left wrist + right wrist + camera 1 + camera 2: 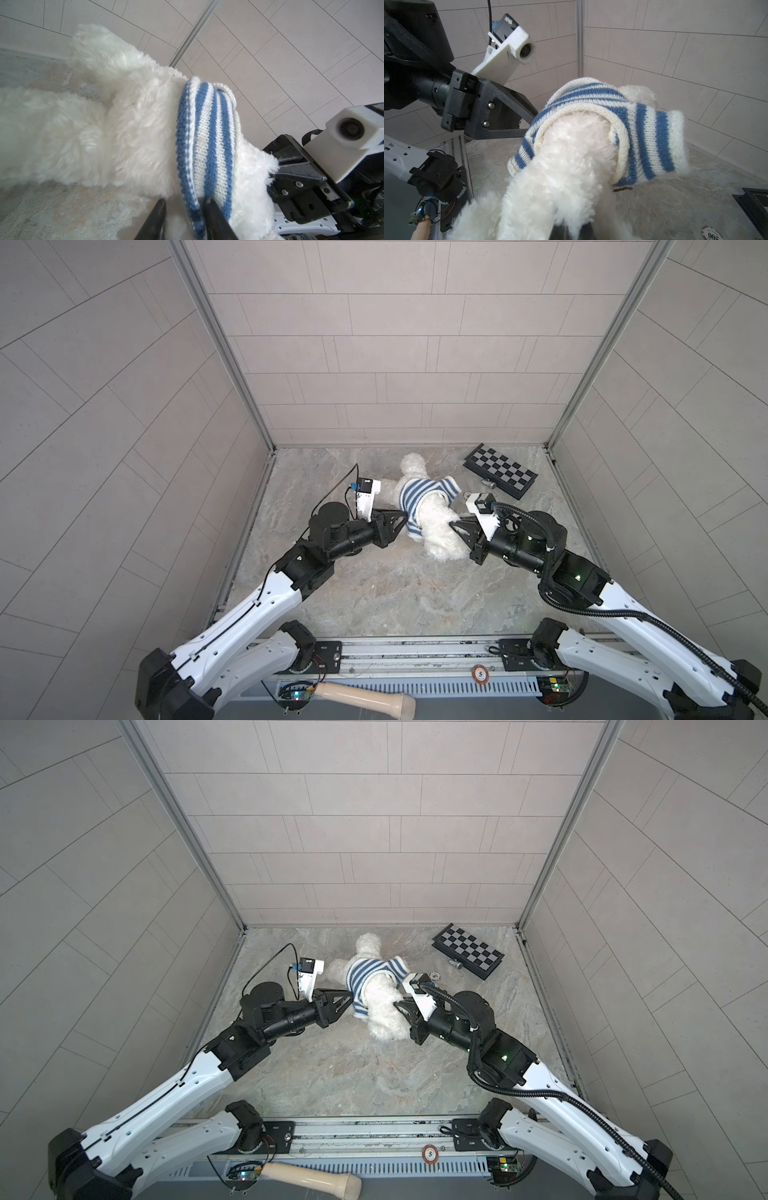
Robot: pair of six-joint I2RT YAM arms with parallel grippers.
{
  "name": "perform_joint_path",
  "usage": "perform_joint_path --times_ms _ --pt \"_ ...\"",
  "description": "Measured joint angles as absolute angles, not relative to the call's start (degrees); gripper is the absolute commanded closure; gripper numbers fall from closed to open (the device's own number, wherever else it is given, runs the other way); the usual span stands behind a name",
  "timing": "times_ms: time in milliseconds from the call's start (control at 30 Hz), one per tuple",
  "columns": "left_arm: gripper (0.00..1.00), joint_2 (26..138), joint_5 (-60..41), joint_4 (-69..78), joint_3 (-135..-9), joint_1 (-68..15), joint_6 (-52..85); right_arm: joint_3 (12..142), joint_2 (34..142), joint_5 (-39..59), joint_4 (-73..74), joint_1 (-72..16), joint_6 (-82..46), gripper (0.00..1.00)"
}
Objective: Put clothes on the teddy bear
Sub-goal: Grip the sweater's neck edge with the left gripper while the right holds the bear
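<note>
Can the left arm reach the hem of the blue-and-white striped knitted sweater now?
Probably yes. The left gripper has open jaws either side of the hem of the blue-and-white striped knitted sweater. The right gripper grips the fluffy cream-white teddy bear by a leg, clear of it.

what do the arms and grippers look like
The left arm and right arm have white shells, black joints and black cylindrical wrists. The left gripper and right gripper are black with triangular open-frame fingers, each with a white camera mount. The right arm carries a thick corrugated black hose; the left a thin black cable.
</note>
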State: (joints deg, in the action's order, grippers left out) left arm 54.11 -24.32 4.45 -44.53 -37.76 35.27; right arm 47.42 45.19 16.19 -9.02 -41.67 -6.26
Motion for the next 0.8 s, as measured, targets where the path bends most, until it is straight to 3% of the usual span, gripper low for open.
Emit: perform_joint_path --times_ms 167,200,800 --pt "0.99 56.29 -23.9 4.25 -46.33 -37.8 33.93 47.35 45.1 16.1 -8.84 -41.63 -6.28 1.0" --pt "1.0 56.36 -23.79 4.08 -46.46 -37.8 33.54 47.35 45.08 16.08 -8.84 -41.58 -6.31 1.0" --pt "1.0 47.72 -19.33 -9.37 -42.87 -38.0 27.09 49.87 43.2 12.6 -12.23 -39.31 -12.75 1.0"
